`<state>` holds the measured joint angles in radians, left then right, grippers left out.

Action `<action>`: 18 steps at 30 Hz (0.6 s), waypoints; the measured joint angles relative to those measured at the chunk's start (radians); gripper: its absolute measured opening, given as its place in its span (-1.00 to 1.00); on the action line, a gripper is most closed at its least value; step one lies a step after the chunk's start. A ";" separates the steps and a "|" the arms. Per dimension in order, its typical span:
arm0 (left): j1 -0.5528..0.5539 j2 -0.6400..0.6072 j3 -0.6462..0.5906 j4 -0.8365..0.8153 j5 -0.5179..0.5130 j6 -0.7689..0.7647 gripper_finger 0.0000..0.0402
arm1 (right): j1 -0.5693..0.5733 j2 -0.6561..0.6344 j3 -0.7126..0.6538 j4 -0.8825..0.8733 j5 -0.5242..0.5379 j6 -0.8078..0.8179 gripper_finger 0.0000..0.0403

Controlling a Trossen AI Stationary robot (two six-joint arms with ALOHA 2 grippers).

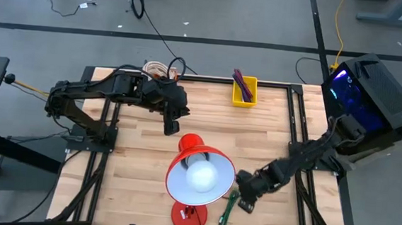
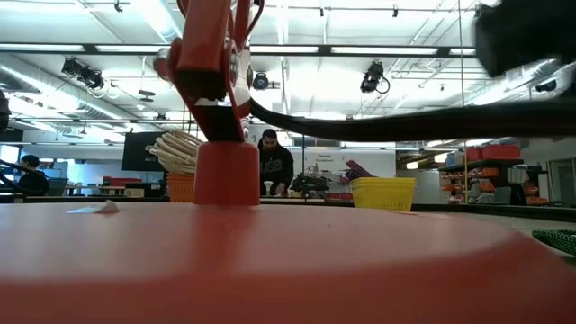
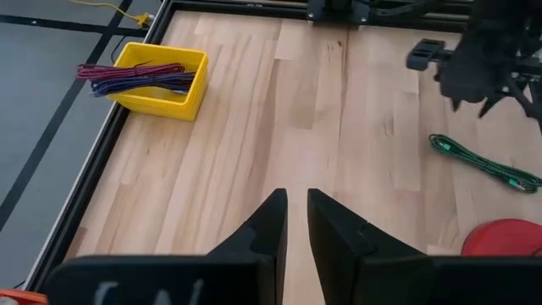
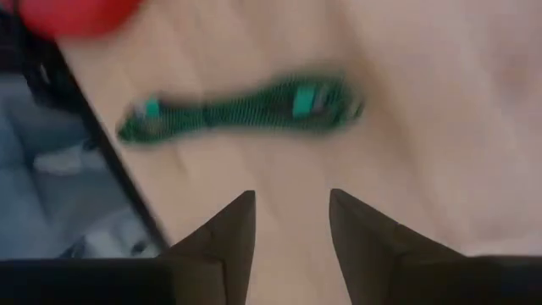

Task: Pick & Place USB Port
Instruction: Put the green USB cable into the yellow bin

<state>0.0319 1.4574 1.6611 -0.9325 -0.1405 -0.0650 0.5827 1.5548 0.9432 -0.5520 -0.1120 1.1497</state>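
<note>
A green braided USB cable (image 4: pixel 246 114) lies flat on the wood near the table's near edge, also seen as the green cable (image 1: pixel 227 210) beside the red lamp's base. My right gripper (image 4: pixel 292 212) hovers open just right of it and touches nothing; in the high view the right gripper (image 1: pixel 245 197) is right of the cable. My left gripper (image 3: pixel 296 212) waits over the table's far left part with only a narrow gap between its fingers, holding nothing. A yellow bin (image 1: pixel 244 89) at the far edge holds purple and red cables.
A red desk lamp (image 1: pixel 198 175) stands mid-table, its base (image 1: pixel 188 216) at the near edge beside the cable. A coil of pale cables (image 1: pixel 160 70) sits at the far edge. A computer tower (image 1: pixel 372 96) stands off the right side. A person (image 2: pixel 273 162) stands in the room behind.
</note>
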 joint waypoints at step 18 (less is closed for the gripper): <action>0.000 0.000 0.000 -0.003 0.054 0.035 -0.74 | 0.100 0.158 0.000 0.397 0.012 0.465 -0.25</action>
<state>0.0319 1.4574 1.6610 -0.9358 -0.0861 -0.0296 0.6827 1.7126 0.9428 -0.1554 -0.1002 1.6145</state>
